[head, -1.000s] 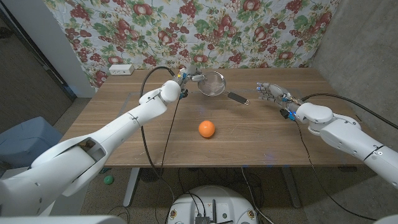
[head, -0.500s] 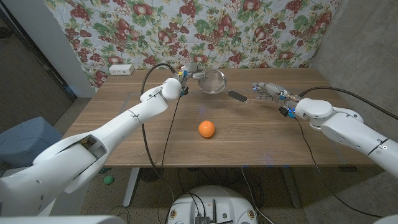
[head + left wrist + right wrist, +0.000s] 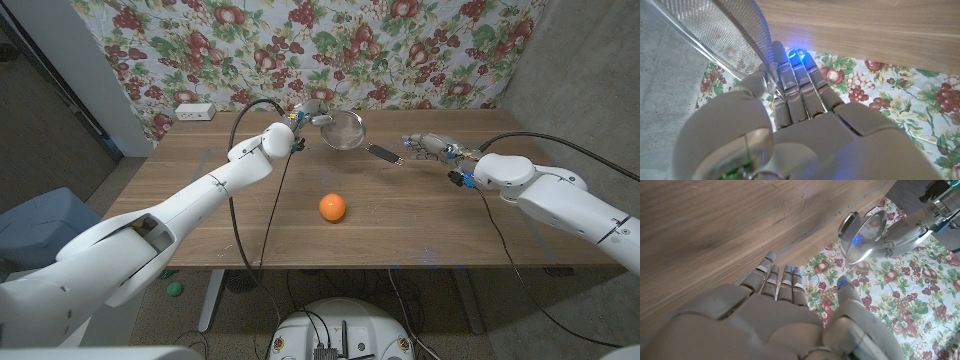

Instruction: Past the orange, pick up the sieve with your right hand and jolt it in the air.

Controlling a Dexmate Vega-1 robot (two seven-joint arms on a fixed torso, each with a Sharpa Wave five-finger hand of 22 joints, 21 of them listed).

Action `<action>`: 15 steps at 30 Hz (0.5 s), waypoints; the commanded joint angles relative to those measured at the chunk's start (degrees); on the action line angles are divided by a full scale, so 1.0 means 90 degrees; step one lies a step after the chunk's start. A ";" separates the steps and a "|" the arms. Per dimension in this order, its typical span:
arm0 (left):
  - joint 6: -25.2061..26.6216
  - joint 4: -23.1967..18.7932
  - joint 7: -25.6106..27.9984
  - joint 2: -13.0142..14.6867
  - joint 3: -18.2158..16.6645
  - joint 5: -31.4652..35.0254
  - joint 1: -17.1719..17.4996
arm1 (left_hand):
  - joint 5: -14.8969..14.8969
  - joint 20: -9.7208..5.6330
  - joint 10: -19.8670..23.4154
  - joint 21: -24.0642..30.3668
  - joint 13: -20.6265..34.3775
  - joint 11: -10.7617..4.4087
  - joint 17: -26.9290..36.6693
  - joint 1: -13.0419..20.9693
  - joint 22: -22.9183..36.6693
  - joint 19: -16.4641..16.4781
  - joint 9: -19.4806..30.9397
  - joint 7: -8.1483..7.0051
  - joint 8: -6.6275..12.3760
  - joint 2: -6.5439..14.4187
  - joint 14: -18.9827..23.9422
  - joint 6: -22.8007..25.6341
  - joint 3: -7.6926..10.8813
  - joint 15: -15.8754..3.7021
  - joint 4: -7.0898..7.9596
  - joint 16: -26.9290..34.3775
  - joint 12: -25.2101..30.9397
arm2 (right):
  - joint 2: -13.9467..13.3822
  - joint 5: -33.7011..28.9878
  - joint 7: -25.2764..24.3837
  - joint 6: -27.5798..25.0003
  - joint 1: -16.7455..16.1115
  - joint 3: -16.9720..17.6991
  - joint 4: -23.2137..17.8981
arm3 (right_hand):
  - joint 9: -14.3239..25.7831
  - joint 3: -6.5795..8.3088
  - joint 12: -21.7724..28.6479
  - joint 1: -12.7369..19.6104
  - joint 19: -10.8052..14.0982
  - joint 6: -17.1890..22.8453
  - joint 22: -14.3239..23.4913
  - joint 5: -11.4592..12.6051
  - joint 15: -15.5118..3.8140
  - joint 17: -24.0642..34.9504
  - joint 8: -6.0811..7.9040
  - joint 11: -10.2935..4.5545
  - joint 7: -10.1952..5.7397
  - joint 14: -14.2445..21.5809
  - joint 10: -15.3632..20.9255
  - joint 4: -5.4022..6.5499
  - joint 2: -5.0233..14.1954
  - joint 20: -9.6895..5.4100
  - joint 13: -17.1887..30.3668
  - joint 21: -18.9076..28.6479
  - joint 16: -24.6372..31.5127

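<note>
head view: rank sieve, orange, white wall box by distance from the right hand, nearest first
1. sieve: its black handle points toward the right hand, held up by the left hand at the far edge.
2. orange: mid-table, nearer the robot.
3. white wall box: far left corner of the table.

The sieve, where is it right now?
In the head view the sieve is at the table's far side, past the orange, its rim held by the left hand; its handle points toward the right hand.

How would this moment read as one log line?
left hand: holds sieve rim | right hand: open, near handle | orange: on table
</note>
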 commanded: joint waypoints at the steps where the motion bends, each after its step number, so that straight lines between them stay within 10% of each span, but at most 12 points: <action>1: -0.0084 -0.0059 0.0045 -0.0018 0.0004 0.0062 -0.0013 | 0.0065 -0.0016 0.0870 0.0064 0.0018 -0.0843 0.0012 0.0162 0.0022 -0.0007 0.0369 -0.0005 0.0047 0.0164 -0.0001 -0.0004 0.0135 -0.0805 0.0172 -0.0004 0.0017 | -0.0181 -0.0163 0.0241 -0.0305 0.0210 -0.0133 -0.0258 | 0.0010 0.0013 0.0010 0.0067 0.0028 0.0032 0.0032 0.0045 0.0000 0.0004 -0.0023 -0.0010 0.0003 0.0040 0.0056 -0.0053 0.0006 0.0035 0.0036 0.0022 0.0033; 15: -0.0112 -0.0155 0.0054 -0.0015 0.0008 0.0144 0.0013 | 0.0066 -0.0021 0.0860 0.0100 0.0037 -0.0845 0.0018 0.0166 0.0018 -0.0022 0.0358 -0.0003 0.0055 0.0170 0.0003 -0.0022 0.0133 -0.0802 0.0175 -0.0016 0.0002 | -0.0351 -0.0333 0.0802 -0.0957 0.0718 -0.0447 -0.0493 | 0.0013 -0.0009 0.0018 0.0079 0.0099 0.0055 0.0032 0.0039 0.0015 0.0004 -0.0017 0.0034 0.0032 0.0176 0.0101 -0.0056 -0.0034 0.0091 0.0040 0.0039 0.0081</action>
